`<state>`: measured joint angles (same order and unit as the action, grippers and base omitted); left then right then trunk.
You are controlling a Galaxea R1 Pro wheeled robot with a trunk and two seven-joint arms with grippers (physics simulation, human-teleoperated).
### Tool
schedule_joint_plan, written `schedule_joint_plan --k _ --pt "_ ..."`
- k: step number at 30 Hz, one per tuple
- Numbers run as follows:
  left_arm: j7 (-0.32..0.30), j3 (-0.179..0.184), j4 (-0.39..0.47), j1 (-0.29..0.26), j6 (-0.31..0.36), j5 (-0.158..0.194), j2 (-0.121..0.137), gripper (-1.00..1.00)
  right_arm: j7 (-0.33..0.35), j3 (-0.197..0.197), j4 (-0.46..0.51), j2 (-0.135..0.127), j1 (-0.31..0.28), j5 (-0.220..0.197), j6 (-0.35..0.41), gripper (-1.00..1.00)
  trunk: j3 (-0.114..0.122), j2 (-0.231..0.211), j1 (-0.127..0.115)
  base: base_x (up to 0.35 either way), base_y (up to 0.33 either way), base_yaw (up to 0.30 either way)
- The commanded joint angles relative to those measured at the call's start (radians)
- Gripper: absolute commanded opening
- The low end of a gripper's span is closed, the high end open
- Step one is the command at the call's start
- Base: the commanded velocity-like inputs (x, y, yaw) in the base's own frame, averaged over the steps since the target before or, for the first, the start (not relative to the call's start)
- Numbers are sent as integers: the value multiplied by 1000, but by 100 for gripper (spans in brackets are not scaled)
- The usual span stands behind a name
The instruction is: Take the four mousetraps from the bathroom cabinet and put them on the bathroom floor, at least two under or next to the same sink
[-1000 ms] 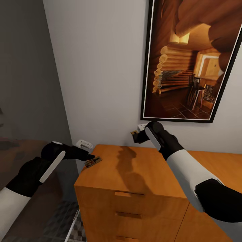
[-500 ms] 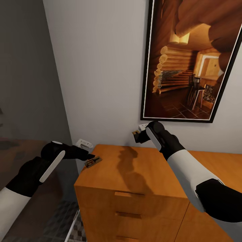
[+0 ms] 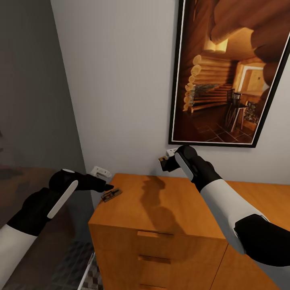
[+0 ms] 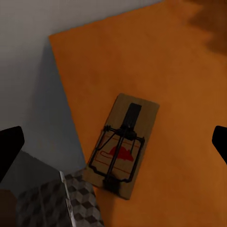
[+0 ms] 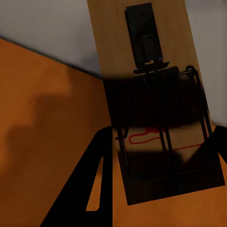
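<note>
One mousetrap (image 3: 111, 195) lies on the left side of the orange-brown cabinet (image 3: 169, 209), one end right at the edge. In the left wrist view this mousetrap (image 4: 122, 146) sits between the wide-apart fingertips of my open left gripper (image 4: 113, 144). From the head camera, the left gripper (image 3: 105, 186) hovers just left of and above it. My right gripper (image 3: 165, 163) is raised above the cabinet's back edge and shut on a second mousetrap (image 5: 113, 42), with a black finger (image 5: 94, 189) beside it. A strip of the bathroom floor (image 3: 80, 262) shows beside the cabinet.
A white wall stands close behind the cabinet, carrying a large framed picture (image 3: 229, 72) of a log cabin. A small white piece is part of the left gripper. A grey wall (image 3: 32, 100) closes the left side. Drawer handles (image 3: 153, 233) face me.
My right gripper has edged slightly right with its mousetrap. The left gripper and the mousetrap on the cabinet have barely moved.
</note>
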<state>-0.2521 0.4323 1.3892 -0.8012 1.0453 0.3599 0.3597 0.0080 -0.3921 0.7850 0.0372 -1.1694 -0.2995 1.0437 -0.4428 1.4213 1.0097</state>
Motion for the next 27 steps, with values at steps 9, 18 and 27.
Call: schedule_joint_plan --k 9,18,27 --pt "-10 -3 1 -1 2 -9 1 100 1 -1 0 0 -1 -1 3 -100 -1 1 0 4 1 0" --pt "-10 -12 0 -1 2 -7 1 100 1 -1 0 1 -1 -1 3 -100 -1 1 0 84 56 0" --pt "-10 -36 1 -1 2 -8 0 100 1 -1 0 1 -1 -1 3 -100 -1 1 0 13 10 0"
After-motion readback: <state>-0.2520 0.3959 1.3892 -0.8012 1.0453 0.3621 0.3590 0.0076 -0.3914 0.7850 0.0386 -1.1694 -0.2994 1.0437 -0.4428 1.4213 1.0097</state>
